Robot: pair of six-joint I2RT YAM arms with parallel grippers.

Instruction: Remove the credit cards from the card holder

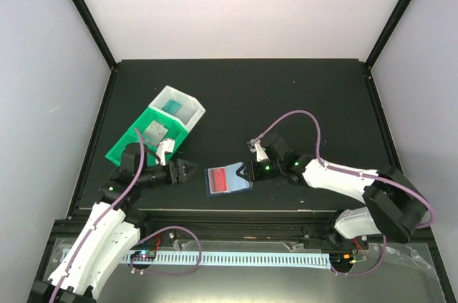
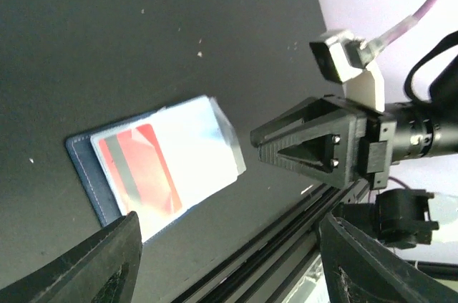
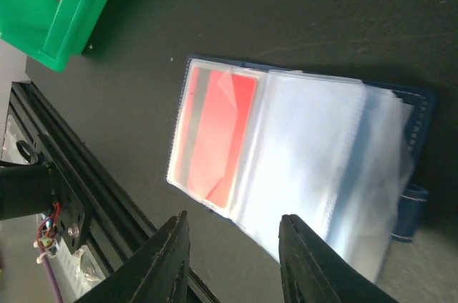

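Card holder between wide left pincer, apart, and narrower right pincer at its edge.

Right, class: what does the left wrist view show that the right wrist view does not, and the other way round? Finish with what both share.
Only the left wrist view: the right claw seen side on, with its wrist camera and purple cable.
Only the right wrist view: the green bin at top left, and the blue snap tab.
Both: the card holder lying open on the dark table, with a red-orange card in a clear sleeve.
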